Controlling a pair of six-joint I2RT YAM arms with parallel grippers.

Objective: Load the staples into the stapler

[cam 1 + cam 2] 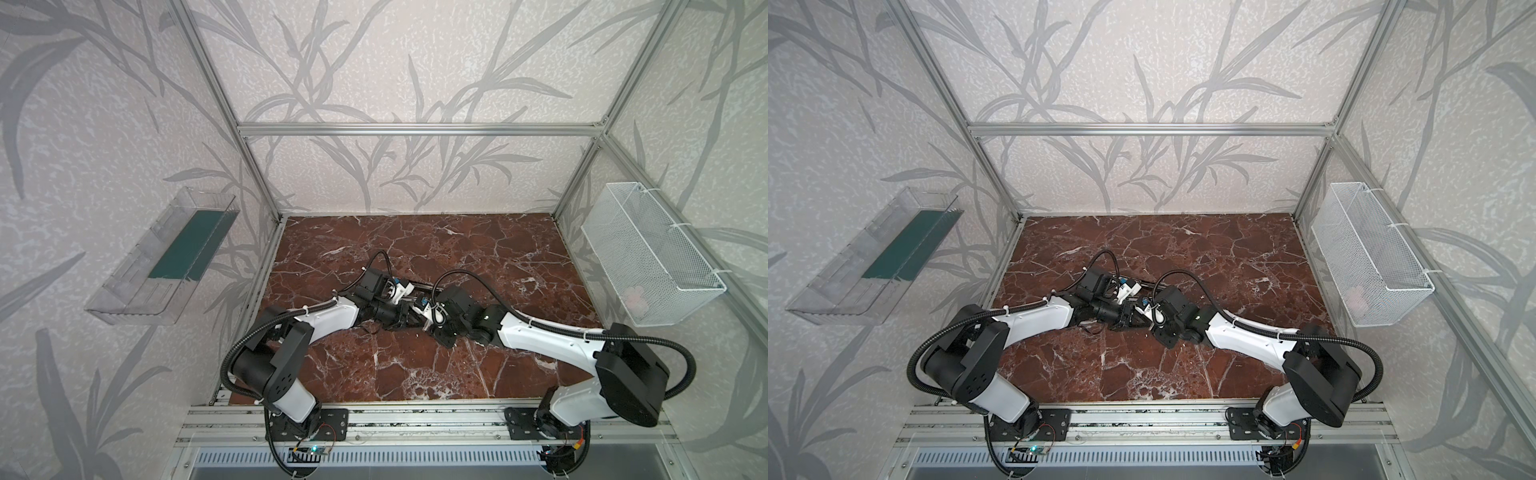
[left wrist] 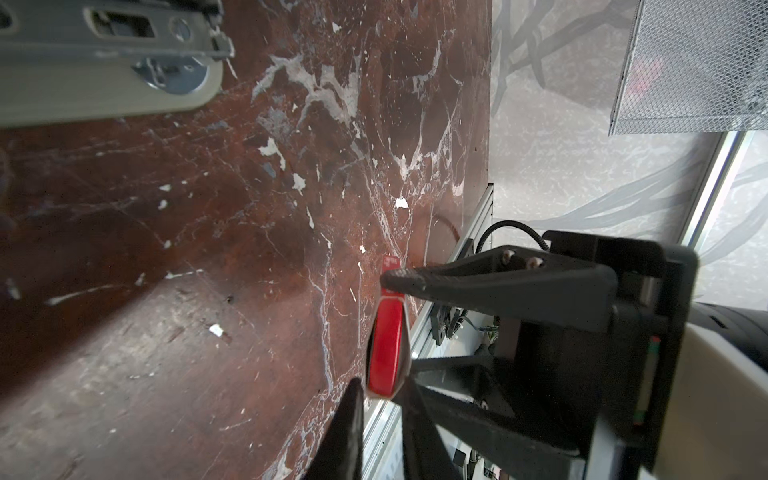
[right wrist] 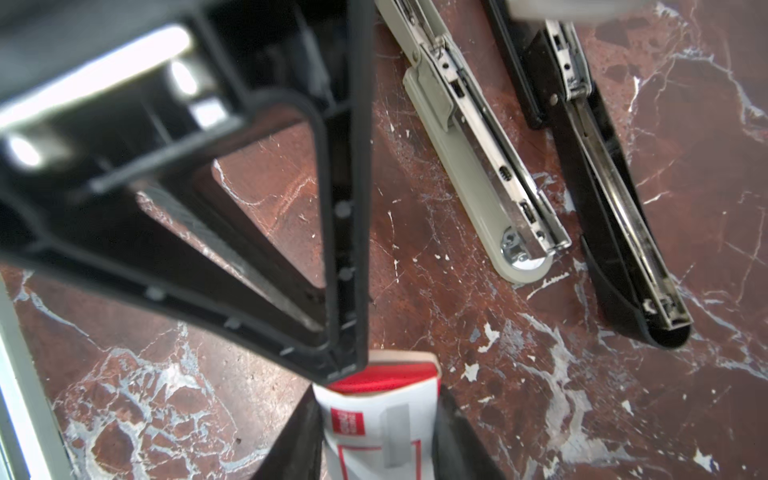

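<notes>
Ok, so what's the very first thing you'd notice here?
In the middle of the red marble table, the right end effector grips a little white-and-red staple box, while the left end effector, nose to nose with it, pinches the box's red end. Just behind them lie two staplers, open and side by side: the black stapler and a beige-grey stapler, silver rails showing.

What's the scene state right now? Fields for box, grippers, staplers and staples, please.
staple box: white with red print, held by both grippers
right gripper: shut across the box's sides
left gripper: shut on the box's red end
black stapler: opened on table, silver rail exposed
beige stapler: beside it, also opened
staples: no loose strip in view
</notes>
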